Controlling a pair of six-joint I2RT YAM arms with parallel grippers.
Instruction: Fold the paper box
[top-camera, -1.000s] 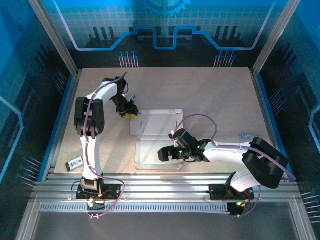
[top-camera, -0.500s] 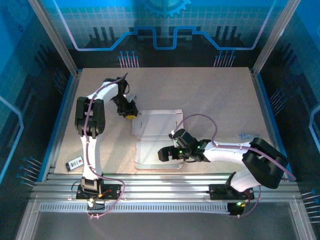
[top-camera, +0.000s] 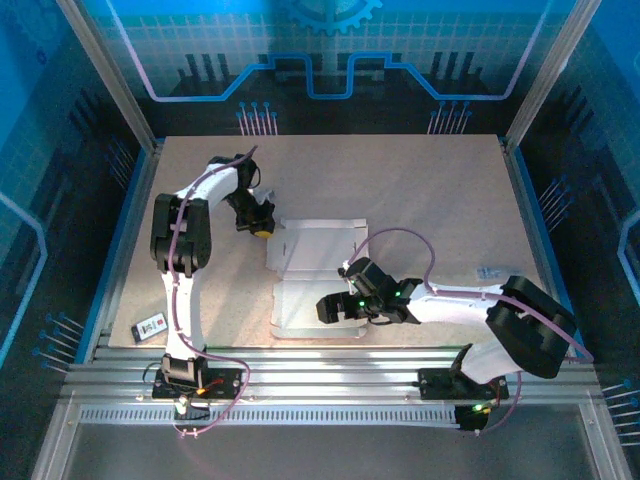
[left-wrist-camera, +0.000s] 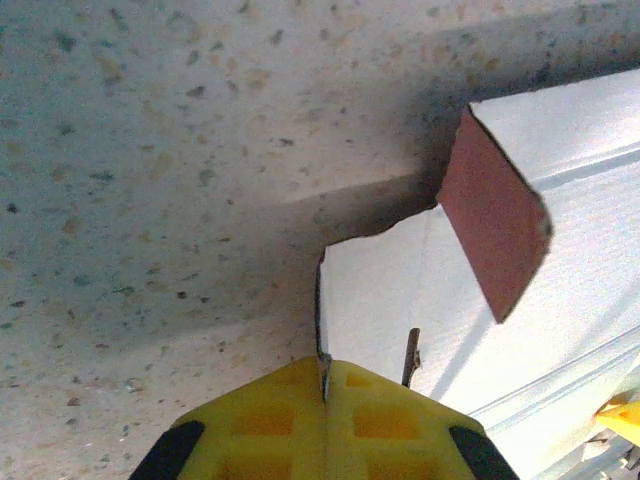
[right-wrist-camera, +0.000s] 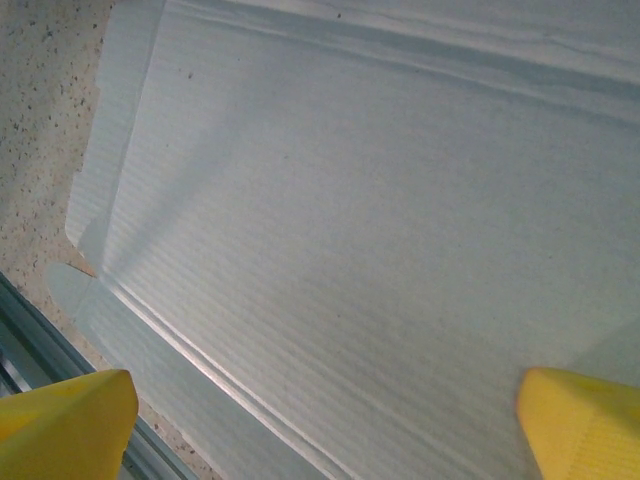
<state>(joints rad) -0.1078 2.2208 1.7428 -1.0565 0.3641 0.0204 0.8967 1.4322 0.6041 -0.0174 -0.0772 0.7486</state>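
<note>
The paper box (top-camera: 315, 275) lies spread out on the desk (top-camera: 400, 180) with its whitish face up. It is a creased sheet with flaps, not yet a box.

The left hand (top-camera: 262, 228) is at the far left corner of the box. Its yellow fingers (left-wrist-camera: 260, 420) are pressed together, and the thin edge of the card goes into the seam between them, so I judge that it grips the box by this edge. Just beside this grip one flap (left-wrist-camera: 495, 225) stands up from the sheet and shows its pink face. The grip is probably there to lift or turn this side panel along its crease.

The right hand (top-camera: 335, 308) is over the near panel of the box. Its jaws stand wide apart and hold nothing, and the white card lies below and between the two fingertips (right-wrist-camera: 70, 420). I think it is placed there to press the sheet down while the other side is folded.

Some things are not clear. The right arm covers the near right part of the box from above. I cannot tell if the right fingertips touch the card. How deep the card sits in the left grip is hidden by the fingers. Near the left of the box lies a small dark flat thing (top-camera: 152, 326), too small to name.
</note>
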